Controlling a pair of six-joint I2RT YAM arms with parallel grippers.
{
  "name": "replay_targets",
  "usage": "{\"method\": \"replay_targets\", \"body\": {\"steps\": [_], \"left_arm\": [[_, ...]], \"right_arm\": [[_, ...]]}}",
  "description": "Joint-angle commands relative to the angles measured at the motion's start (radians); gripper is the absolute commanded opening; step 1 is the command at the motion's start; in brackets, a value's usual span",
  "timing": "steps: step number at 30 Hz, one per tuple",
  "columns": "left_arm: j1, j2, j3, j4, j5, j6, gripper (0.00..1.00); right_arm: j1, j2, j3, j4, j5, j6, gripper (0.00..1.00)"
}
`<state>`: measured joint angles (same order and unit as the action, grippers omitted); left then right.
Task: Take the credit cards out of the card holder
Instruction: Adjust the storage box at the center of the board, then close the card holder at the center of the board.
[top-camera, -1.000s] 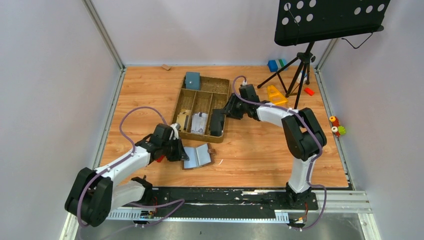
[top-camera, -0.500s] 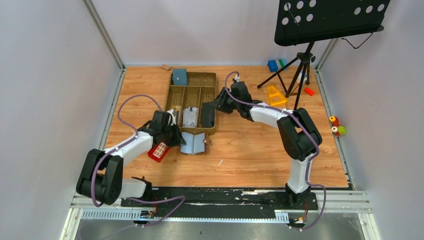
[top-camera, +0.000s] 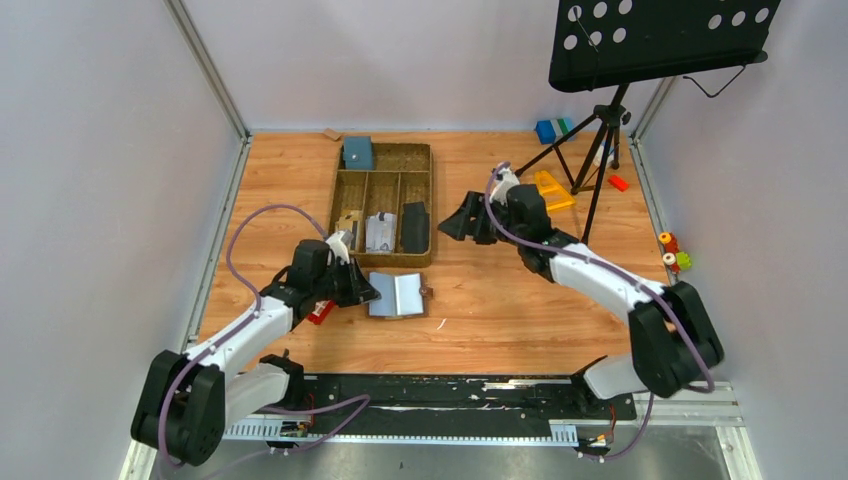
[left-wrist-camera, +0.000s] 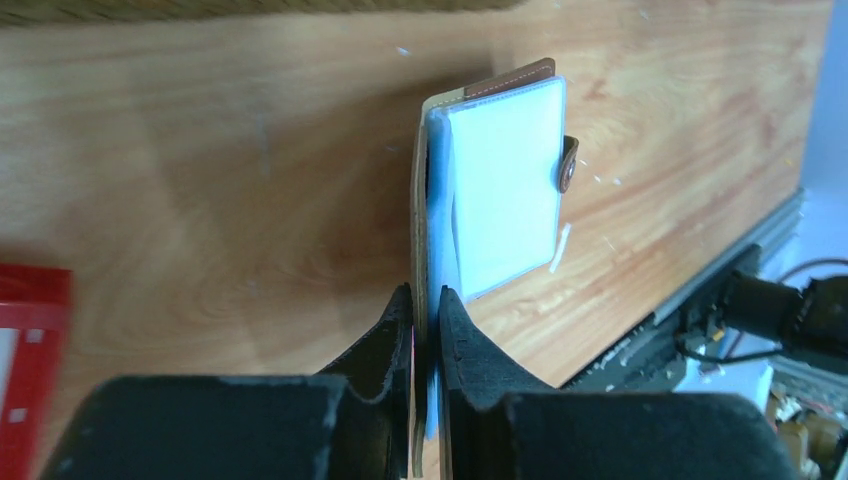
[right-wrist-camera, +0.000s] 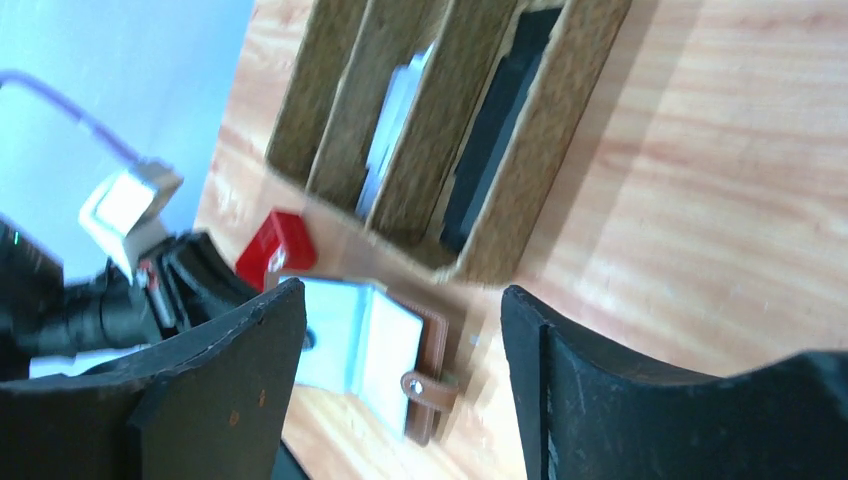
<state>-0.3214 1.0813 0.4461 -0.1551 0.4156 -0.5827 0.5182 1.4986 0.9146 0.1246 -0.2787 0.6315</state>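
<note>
Only the left wrist view shows the grip itself. The left gripper (left-wrist-camera: 427, 318) is clenched on the near edge of the card holder (left-wrist-camera: 490, 170), and its black fingers (left-wrist-camera: 392, 345) pinch a leaf of the clear sleeves (left-wrist-camera: 505, 240). The brown closing tab (left-wrist-camera: 568, 165) sticks out at the holder's 3 o'clock edge. From overhead the card holder (top-camera: 397, 295) lies spread open on the table (top-camera: 520, 320), grey side up, just beside the tray (top-camera: 432, 190) at its 6 o'clock. The left gripper (top-camera: 362, 290) meets it from 9 o'clock, and a red object (top-camera: 320, 313) lies at the holder's 8 o'clock. The right wrist view alone settles the right gripper (right-wrist-camera: 402, 295): it is released, with the jaws wide apart and holding nothing, above bare wood with the open holder beyond its fingertips. Overhead, that gripper hangs at the tray's 3 o'clock, apart from the rim. Of the tray's three long slots, the right one holds a black object (top-camera: 415, 227) and the middle one holds pale cards (top-camera: 380, 232). What lies in the left slot is tan. A blue-teal pouch (top-camera: 357, 153) sits at the tray's 11 o'clock corner.
</note>
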Motion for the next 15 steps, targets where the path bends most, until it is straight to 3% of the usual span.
{"method": "replay_targets", "body": {"steps": [1, 2, 5, 11, 15], "left_arm": [[-0.055, -0.111, -0.042, 0.136, 0.1, -0.108, 0.0], [-0.059, -0.129, -0.043, 0.143, 0.108, -0.126, 0.0], [-0.064, -0.171, -0.052, 0.197, 0.143, -0.2, 0.0], [-0.064, -0.201, -0.043, 0.283, 0.214, -0.301, 0.0], [-0.065, -0.235, -0.039, 0.303, 0.219, -0.347, 0.0]], "right_arm": [[0.007, -0.141, -0.169, 0.018, -0.197, -0.086, 0.73], [0.009, -0.165, -0.208, 0.037, -0.231, -0.086, 0.76], [0.016, -0.234, -0.325, 0.102, -0.335, -0.07, 0.99], [0.032, -0.364, -0.506, 0.312, -0.447, 0.006, 1.0], [0.059, -0.409, -0.531, 0.348, -0.442, 0.029, 0.97]]}}
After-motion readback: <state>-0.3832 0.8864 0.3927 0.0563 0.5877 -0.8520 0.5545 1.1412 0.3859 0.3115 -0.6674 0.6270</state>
